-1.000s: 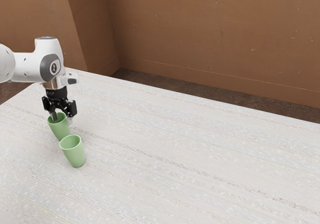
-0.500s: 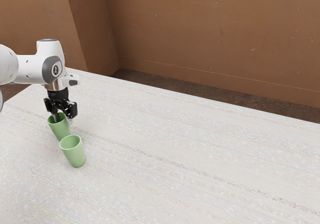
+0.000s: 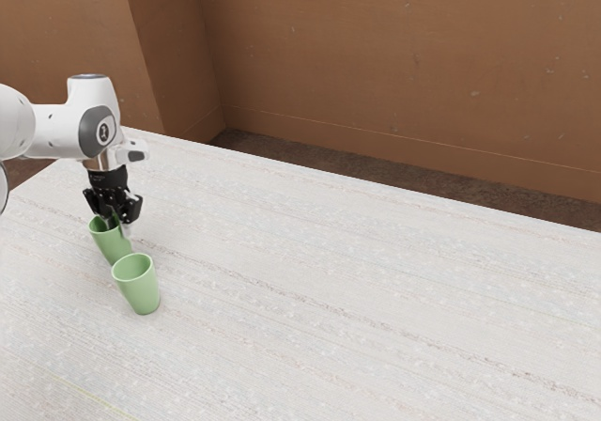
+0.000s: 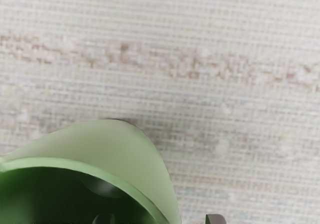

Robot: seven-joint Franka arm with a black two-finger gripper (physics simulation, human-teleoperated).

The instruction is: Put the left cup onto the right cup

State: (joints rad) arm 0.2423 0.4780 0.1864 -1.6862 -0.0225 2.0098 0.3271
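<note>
Still closing: gripper (image 3: 112,216), fingers drawn in since a second ago, does not yet pinch rim of left cup (image 3: 109,241); cup on desk (image 3: 376,280) near the edge at the exterior view's left, just beside right cup (image 3: 137,284); lift due after that.

- Arm (image 3: 66,128): cut off by the exterior view's left edge, so just the links nearest the hand are seen.
- Cup under the hand (image 3: 109,241): the gripper (image 3: 113,218) covers part of its rim. From the wrist camera this cup (image 4: 115,149) is blurred and cut by the frame edge, with one arc of rim and wall visible.
- Dark shape (image 4: 102,186) inside that cup: too blurred to identify.
- Second cup (image 3: 137,284), just beside the hand's cup: whether the two touch is too small to tell.
- Table (image 3: 376,280): cut off by the frame edges away from the hand.
</note>
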